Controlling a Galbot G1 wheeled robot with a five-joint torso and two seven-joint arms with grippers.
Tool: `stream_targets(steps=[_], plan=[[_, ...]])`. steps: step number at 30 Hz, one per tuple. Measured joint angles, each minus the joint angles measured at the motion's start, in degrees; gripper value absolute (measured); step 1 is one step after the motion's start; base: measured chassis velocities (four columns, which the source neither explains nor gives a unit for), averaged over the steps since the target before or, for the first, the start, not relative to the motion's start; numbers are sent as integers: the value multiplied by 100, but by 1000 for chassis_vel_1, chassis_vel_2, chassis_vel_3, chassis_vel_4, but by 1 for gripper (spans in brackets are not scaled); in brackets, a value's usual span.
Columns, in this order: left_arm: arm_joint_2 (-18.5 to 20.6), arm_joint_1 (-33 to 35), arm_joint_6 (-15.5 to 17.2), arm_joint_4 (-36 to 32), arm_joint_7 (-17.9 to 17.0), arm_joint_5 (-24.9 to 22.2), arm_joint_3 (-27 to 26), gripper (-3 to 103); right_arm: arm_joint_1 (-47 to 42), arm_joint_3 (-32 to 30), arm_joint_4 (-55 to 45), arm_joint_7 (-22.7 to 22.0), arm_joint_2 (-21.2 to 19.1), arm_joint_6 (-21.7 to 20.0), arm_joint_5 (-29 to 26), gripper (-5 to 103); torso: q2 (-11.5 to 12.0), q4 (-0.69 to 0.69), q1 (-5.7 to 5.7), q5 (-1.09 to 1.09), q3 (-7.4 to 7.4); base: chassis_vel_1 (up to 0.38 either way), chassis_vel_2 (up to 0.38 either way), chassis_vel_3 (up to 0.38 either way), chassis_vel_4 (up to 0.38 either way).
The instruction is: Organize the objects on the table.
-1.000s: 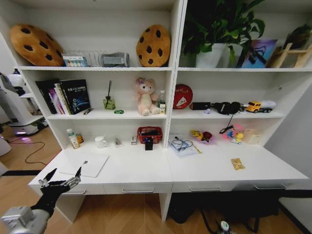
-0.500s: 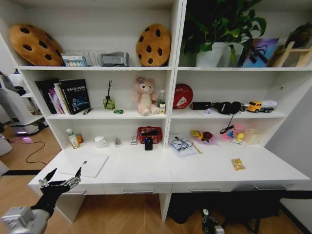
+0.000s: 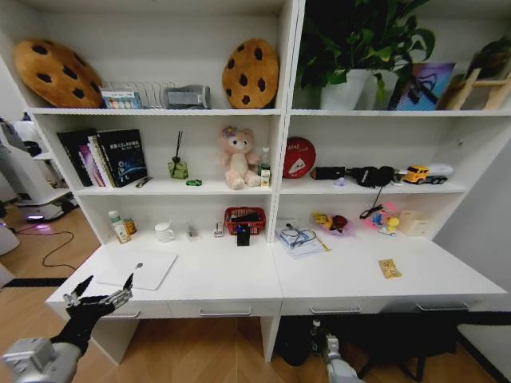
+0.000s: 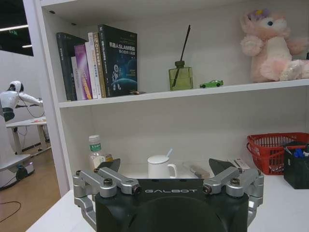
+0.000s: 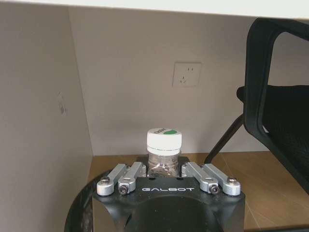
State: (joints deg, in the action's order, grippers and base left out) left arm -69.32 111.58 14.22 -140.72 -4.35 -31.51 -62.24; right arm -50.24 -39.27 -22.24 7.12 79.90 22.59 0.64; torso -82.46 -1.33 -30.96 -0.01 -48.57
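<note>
The thin silver laptop lies closed on the left of the long white desk. A tiny green toy car stands on the shelf above, beside the pink bear. My left gripper hangs open just off the desk's front left corner, well above the desk top. Low under the desk's middle, my right gripper is shut on a small clear bottle with a white cap marked green.
A green-labelled bottle, white mug and red mesh basket line the desk's back. Papers and toys lie right of centre. Under the desk are a black chair and a wall socket.
My right gripper has gone down and shifted left under the desk. The left arm has not moved.
</note>
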Motion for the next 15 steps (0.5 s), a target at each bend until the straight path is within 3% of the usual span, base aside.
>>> stream_targets(steps=[6,7,9,15], plan=[[0,0,0,0,0,0,0,100,379,19,202,120,70,-23,-277,24,0,3,0,1,1,0,0,0,0],[0,0,0,0,0,0,0,100,403,19,151,155,70,-92,-240,32,0,2,0,0,0,0,0,0,0],[0,0,0,0,0,0,0,100,419,21,131,165,65,-120,-234,32,0,1,0,1,0,0,0,0,0],[0,0,0,0,0,0,0,100,481,19,145,175,-21,-204,-259,53,-1,0,1,0,1,0,0,0,0]])
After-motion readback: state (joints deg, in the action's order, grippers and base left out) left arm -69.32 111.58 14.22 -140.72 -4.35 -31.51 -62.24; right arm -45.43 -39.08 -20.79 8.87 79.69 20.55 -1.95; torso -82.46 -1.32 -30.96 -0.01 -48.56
